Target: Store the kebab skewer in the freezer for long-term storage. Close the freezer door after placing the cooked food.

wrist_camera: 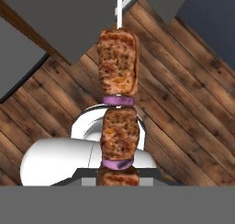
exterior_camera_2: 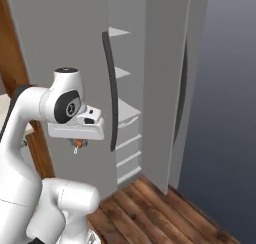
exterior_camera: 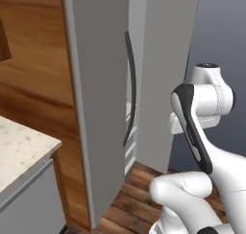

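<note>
Below the white hand, the gripper (exterior_camera_2: 78, 144) is clamped on the kebab skewer (wrist_camera: 118, 103), whose browned meat chunks and purple onion slices run straight out from it over the wooden floor (wrist_camera: 183, 94). Ahead of the gripper stands the freezer (exterior_camera_2: 127, 118) with its freezer door (exterior_camera: 98, 103) swung open, white shelves showing inside. The arm is folded, hand pointing downward.
</note>
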### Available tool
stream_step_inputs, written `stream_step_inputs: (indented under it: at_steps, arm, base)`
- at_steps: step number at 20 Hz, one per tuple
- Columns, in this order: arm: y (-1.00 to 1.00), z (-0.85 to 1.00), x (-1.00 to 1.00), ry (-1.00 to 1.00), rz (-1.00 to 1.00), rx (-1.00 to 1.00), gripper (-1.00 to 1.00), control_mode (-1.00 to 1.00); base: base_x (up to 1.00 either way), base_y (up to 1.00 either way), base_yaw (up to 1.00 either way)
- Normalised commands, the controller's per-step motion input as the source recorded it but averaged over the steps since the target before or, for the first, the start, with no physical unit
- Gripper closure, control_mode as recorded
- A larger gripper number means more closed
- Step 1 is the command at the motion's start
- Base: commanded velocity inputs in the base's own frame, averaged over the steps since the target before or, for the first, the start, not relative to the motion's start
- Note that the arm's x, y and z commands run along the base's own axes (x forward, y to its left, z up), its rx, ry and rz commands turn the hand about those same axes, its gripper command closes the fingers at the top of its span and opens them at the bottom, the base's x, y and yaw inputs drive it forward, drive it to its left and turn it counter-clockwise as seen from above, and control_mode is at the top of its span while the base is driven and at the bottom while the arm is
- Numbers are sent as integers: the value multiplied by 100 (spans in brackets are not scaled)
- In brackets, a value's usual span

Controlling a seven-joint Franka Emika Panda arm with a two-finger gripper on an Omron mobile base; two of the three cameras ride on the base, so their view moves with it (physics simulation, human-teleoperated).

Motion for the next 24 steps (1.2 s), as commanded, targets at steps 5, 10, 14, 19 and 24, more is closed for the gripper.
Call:
stream_step_inputs:
  at_steps: [5,10,14,19,24]
  arm:
    - [0,0,0,0,0,0,100,100]
    - [0,0,0,0,0,0,100,100]
    - [0,0,0,0,0,0,100,100]
    - [0,0,0,0,0,0,100,100]
    - [0,0,0,0,0,0,100,100]
  base:
    - [91,-6,4]
    - [57,-21,17]
    - [4,-69,37]
    - [0,-84,53]
    - [0,-76,53]
